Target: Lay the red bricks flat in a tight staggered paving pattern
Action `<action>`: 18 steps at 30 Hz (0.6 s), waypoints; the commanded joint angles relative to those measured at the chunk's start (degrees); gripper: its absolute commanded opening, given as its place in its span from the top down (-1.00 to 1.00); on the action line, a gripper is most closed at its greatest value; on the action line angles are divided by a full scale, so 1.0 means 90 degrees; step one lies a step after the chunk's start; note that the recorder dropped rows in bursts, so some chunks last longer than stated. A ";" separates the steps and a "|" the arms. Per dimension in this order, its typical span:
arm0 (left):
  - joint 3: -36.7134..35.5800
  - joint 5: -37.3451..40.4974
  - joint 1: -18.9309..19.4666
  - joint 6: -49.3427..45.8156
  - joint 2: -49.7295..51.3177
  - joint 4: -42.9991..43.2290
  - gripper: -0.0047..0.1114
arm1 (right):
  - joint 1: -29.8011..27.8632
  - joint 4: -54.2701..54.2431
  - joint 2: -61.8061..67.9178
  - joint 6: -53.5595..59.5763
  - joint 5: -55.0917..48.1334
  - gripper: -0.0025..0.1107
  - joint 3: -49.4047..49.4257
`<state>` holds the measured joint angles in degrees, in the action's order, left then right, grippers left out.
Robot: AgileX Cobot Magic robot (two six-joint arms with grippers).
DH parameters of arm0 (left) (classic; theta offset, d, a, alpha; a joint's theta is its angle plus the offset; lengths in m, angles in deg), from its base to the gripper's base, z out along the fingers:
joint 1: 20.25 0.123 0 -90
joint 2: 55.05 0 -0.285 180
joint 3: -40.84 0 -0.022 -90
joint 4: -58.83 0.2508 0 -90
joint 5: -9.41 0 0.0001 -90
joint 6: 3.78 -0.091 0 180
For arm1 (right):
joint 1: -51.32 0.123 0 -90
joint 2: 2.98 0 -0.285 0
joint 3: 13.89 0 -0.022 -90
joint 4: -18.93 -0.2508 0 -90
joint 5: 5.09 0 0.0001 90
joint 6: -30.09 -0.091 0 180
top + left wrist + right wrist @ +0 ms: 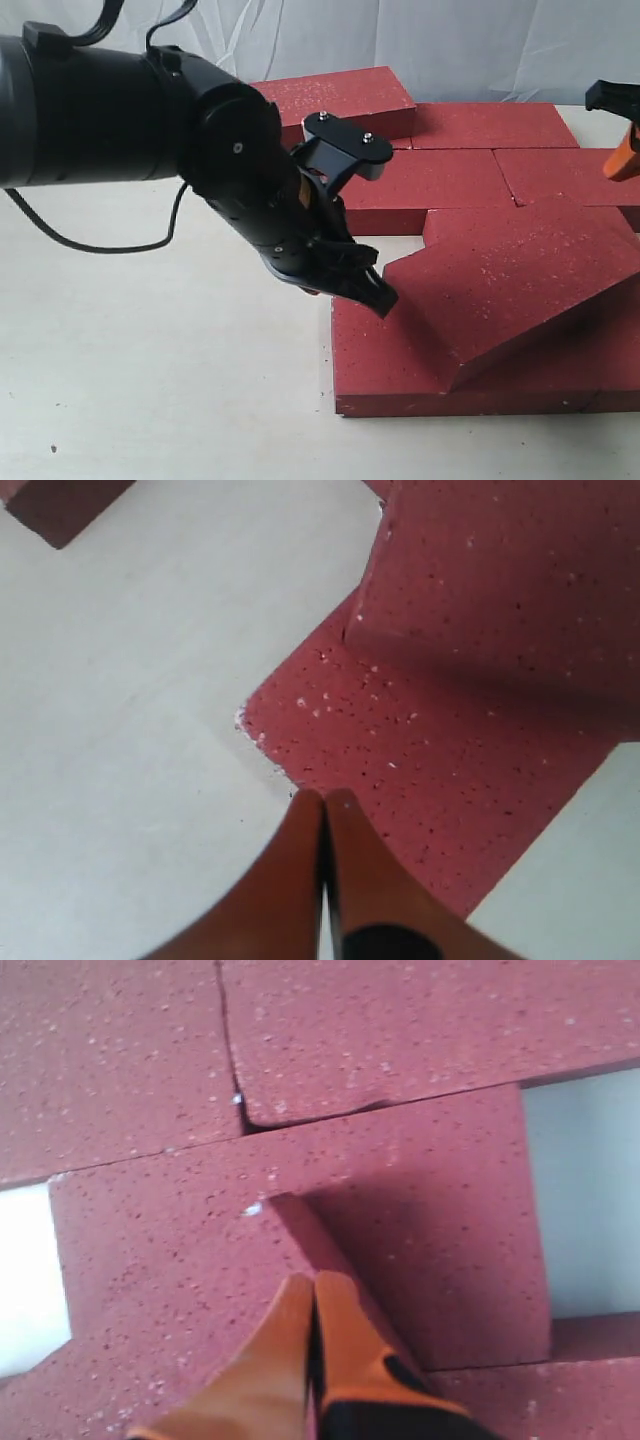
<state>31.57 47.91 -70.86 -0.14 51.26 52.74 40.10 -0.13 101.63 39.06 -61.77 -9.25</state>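
Several red bricks (450,180) lie flat in staggered rows on the pale table (150,350). One brick (510,285) rests askew and tilted on top of the front bricks (385,365). My left gripper (380,297) is shut and empty, its tips at the near-left corner of that tilted brick. In the left wrist view the shut left gripper (325,798) hovers over the lower brick's corner (400,750), the raised brick (500,580) beyond. My right gripper (622,160) shows only partly at the far right edge. It (313,1282) is shut above the speckled bricks (420,1050).
Another brick (335,100) lies on top of the back row at the far left. A black cable (100,240) trails over the table beside the left arm. White cloth (450,40) hangs behind. Bare table gaps (580,1190) show between bricks.
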 commanded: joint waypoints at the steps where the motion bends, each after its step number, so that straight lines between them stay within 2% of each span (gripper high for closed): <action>1: -0.0105 -0.0174 -0.0060 -0.0002 0.0247 -0.0153 0.92 | -0.0307 0.0362 -0.0041 0.0062 0.0096 0.97 0.0029; 6: -0.0105 -0.0495 -0.0060 -0.0145 0.0418 -0.0550 0.92 | -0.0307 0.0512 0.0077 0.0062 0.0179 0.97 0.0045; 13: -0.0105 -0.0727 -0.0060 -0.1248 0.0619 -0.1971 0.92 | -0.0307 0.0236 0.0477 0.0030 0.0364 0.97 0.0296; 18: -0.0105 -0.0825 -0.0060 -0.1332 0.0687 -0.2104 0.92 | -0.0295 0.0132 0.0648 0.0051 0.0378 0.97 0.0361</action>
<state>30.83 41.45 -71.01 -11.33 57.10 34.98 37.73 1.62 106.82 39.32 -59.15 -6.23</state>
